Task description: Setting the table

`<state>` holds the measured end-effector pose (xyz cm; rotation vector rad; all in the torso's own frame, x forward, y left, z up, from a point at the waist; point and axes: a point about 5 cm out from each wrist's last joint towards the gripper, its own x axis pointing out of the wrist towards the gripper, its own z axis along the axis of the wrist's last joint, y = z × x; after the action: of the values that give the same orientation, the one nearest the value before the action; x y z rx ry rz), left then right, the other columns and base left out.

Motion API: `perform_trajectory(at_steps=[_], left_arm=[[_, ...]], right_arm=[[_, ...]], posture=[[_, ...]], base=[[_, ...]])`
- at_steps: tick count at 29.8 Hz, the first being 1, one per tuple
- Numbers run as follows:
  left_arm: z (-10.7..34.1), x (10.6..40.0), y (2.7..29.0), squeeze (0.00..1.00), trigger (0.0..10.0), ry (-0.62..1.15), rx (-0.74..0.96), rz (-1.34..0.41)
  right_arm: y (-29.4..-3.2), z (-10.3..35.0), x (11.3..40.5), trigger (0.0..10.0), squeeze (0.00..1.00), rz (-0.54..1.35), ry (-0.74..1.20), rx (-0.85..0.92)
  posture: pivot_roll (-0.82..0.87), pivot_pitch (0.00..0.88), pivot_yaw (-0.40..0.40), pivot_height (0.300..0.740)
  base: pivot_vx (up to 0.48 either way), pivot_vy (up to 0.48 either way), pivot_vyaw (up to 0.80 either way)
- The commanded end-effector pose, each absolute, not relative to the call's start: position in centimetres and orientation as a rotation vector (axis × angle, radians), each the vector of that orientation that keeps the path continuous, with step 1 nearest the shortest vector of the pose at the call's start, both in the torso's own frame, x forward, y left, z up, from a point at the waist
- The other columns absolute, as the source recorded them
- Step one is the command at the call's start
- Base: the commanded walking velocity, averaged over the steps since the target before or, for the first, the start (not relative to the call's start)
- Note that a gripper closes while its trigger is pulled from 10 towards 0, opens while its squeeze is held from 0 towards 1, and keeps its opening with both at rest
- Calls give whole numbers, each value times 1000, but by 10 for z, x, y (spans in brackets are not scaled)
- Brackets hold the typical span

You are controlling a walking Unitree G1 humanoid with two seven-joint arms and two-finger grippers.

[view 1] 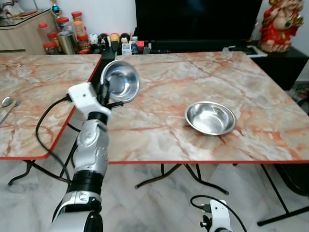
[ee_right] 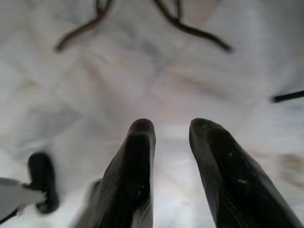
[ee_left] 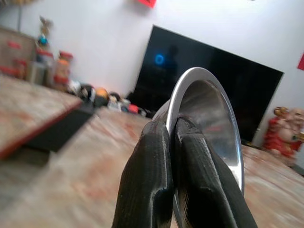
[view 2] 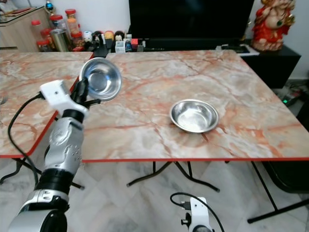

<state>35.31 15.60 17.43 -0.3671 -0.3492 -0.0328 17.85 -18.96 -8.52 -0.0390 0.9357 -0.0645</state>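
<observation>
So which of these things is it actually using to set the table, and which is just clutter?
In use: the held steel bowl, pinched at its rim by the left gripper; the second steel bowl on the marble table; the cutlery.

Just lying about: jars, television, red figurine.

My left fingers (ee_left: 166, 156) hold a bowl (view 1: 119, 80) over the counter's (view 1: 159, 101) left edge; a second bowl (view 1: 210, 117) sits on it, rightward.

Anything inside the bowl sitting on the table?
Nothing: the bowl on the table shows a bare shiny bottom. What's beneath it is covered.
</observation>
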Motion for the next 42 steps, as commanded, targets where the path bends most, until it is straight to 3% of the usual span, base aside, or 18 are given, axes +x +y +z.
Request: perform_trajectory(at_steps=[1, 7, 30, 42], left_arm=[[177, 351, 167, 0, 10000, -382, -359, -10], [174, 347, 179, 0, 10000, -401, -370, 30], [174, 351, 172, 0, 10000, -379, -369, -5], [172, 351, 181, 0, 10000, -360, -387, 48]], right_arm=[[-189, -83, 184, 10000, 0, -74, 917, -31], [-190, -81, 187, 10000, 0, -68, 909, -34], [-190, -83, 182, 10000, 0, -72, 917, -32], [-191, -84, 180, 10000, 0, -68, 922, -32]], posture=[[-30, 0, -7, 740], [-22, 0, -20, 740], [-32, 0, -16, 740], [-28, 0, -22, 740]], base=[[0, -349, 0], [0, -351, 0], [0, -338, 0], [0, -20, 0]])
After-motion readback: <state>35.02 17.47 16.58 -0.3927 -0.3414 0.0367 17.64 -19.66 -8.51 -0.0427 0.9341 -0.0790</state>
